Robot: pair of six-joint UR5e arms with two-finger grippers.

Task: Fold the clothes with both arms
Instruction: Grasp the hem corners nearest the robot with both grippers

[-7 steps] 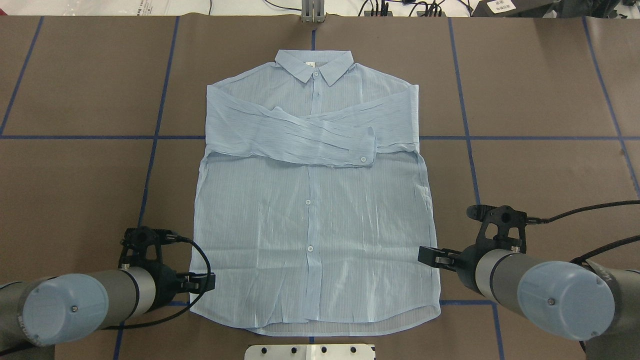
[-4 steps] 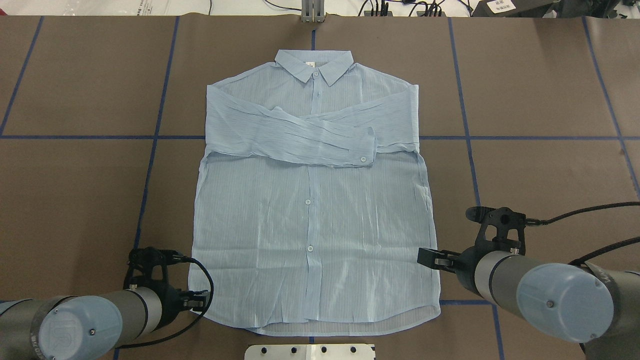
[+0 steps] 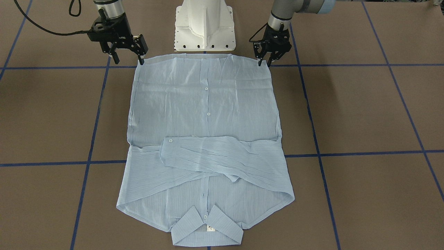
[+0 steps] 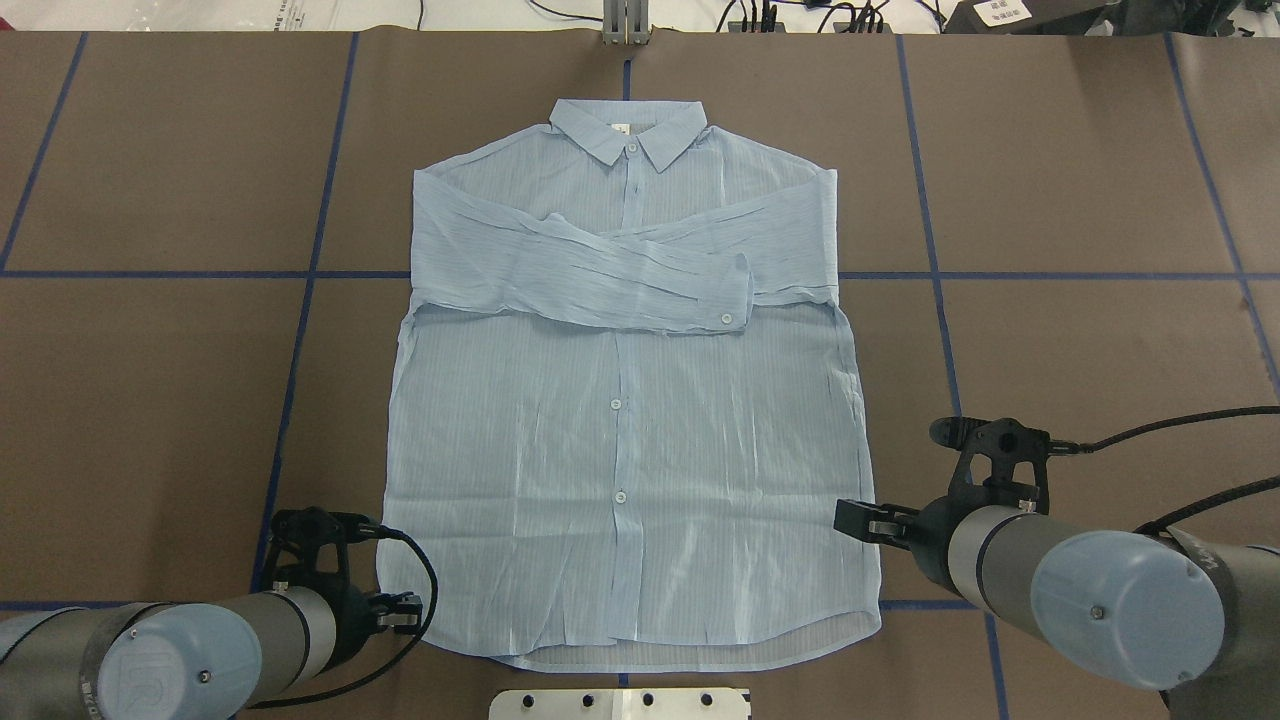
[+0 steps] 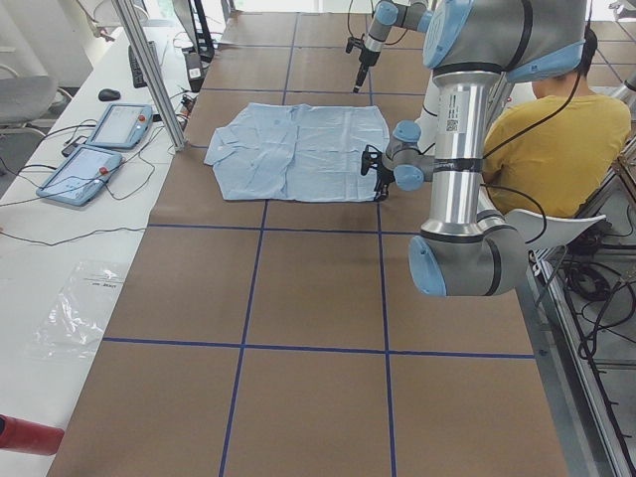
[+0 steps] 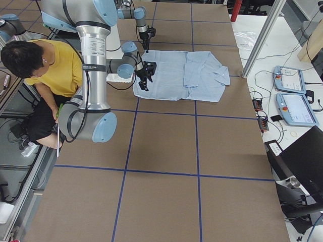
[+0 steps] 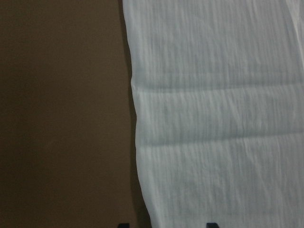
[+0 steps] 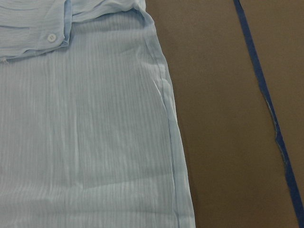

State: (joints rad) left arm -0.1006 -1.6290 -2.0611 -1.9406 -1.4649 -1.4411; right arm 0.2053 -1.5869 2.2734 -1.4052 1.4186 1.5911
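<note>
The left gripper [image 3: 264, 62] is closing, its two black fingers pointing down at the hem corner of the shirt [image 4: 620, 440] on the robot's left side. In the left wrist view the shirt's side edge is running up between the two fingertips, with brown table on one side and pale cloth on the other. Whether the tips are touching the cloth cannot be told. The right gripper [image 3: 128, 57] is holding its fingers wide apart, low over the other hem corner. One finger is sitting just at the shirt's edge and the other is out over bare table. Neither gripper is holding anything.

The left arm [image 4: 170, 650] and the right arm [image 4: 1080, 590] are reaching in from either side of the white mounting base [image 3: 204, 27], with black cables looping off both wrists.

The shirt is lying flat and front-up on the table [image 4: 150, 400], buttoned down the middle. Its hem is nearest the base and its collar [image 4: 628, 130] is at the far side. Both sleeves are lying folded across the chest, one over the other, and a buttoned cuff [image 4: 725, 300] is showing on top.

Blue tape lines [image 4: 300, 330] are marking the brown table cover into squares. In the side views a person [image 5: 547, 129] in a yellow top is sitting behind the robot, and two control tablets [image 5: 79, 171] are resting on a white bench past the collar end.
</note>
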